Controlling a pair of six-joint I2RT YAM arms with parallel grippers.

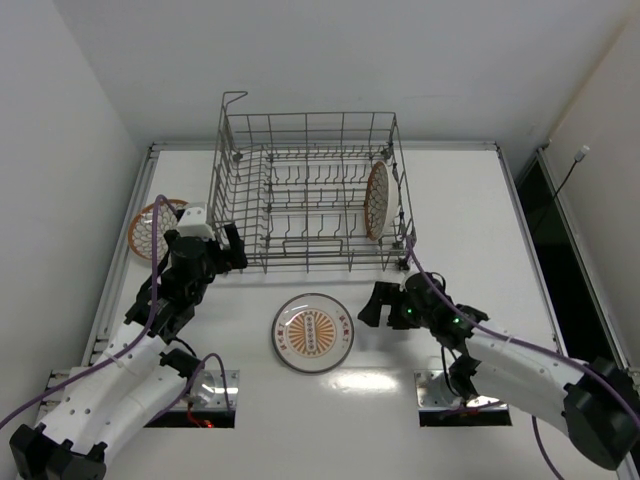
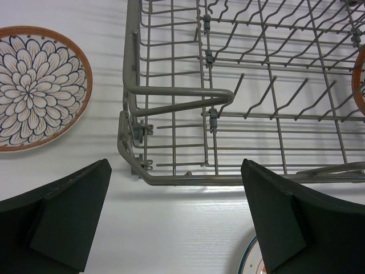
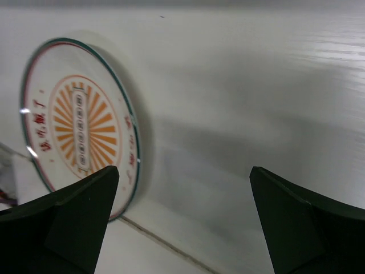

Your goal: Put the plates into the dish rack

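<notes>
Round white plate with orange sunburst centre and dark rim ring [image 3: 80, 114]: red lettering is printed in the white band on either side of the sunburst. Left-hand red characters [image 3: 43, 123] look Chinese, about four of them, too blurred to read. Right-hand red characters [image 3: 132, 155] are smaller and also unreadable. In the top view they show only as red specks. No readable text.

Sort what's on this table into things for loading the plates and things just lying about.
For the job: dish rack; lattice plate standing in it; patterned plate flat on its left; sunburst plate flat before it.
Just there: purple arm cables.
</notes>
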